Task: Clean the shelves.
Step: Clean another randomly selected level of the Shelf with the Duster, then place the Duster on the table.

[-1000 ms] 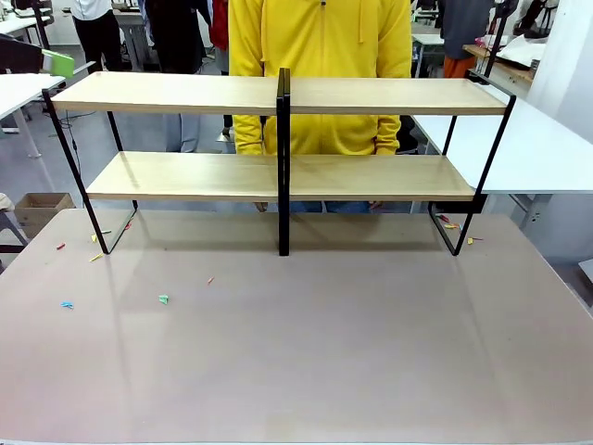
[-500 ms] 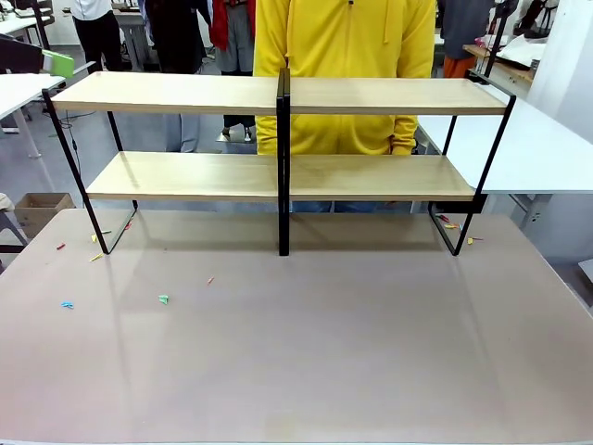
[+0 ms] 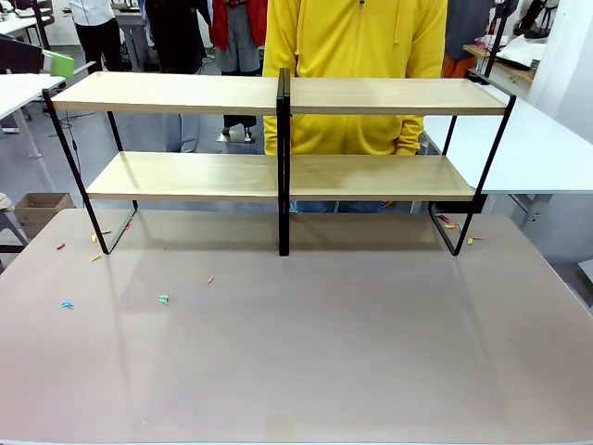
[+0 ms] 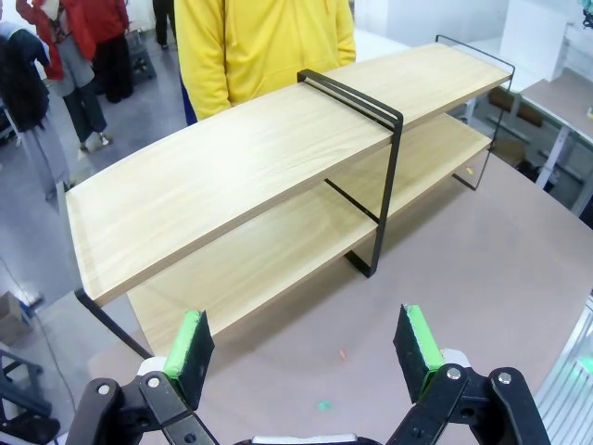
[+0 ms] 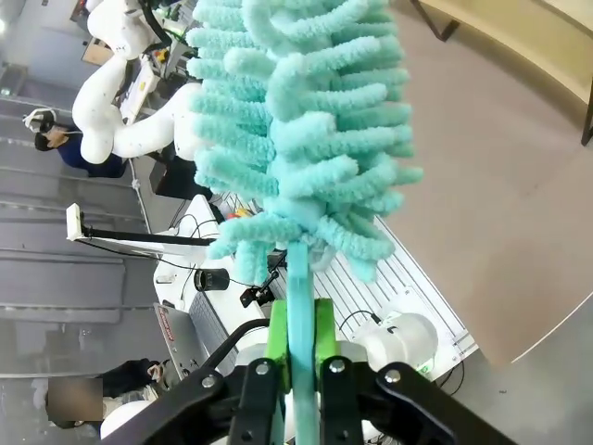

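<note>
So on my left side, my left gripper [image 4: 306, 348] is spread wide with nothing in it, hanging over the table [image 3: 306, 352] near the left end of the shelves [image 3: 278, 174], probably just keeping out of the way. The shelves sit at the far edge, both boards bare, with a person in a yellow top [image 3: 357, 65] right behind them. Over on the right, my right gripper [image 5: 298, 345] is clamped on the handle of a teal fluffy duster [image 5: 301, 120], head up, ready for wiping I'd guess. Little coloured scraps [image 3: 163, 298] on the table, can't tell what they are. Duster hides the upper middle of that view.
</note>
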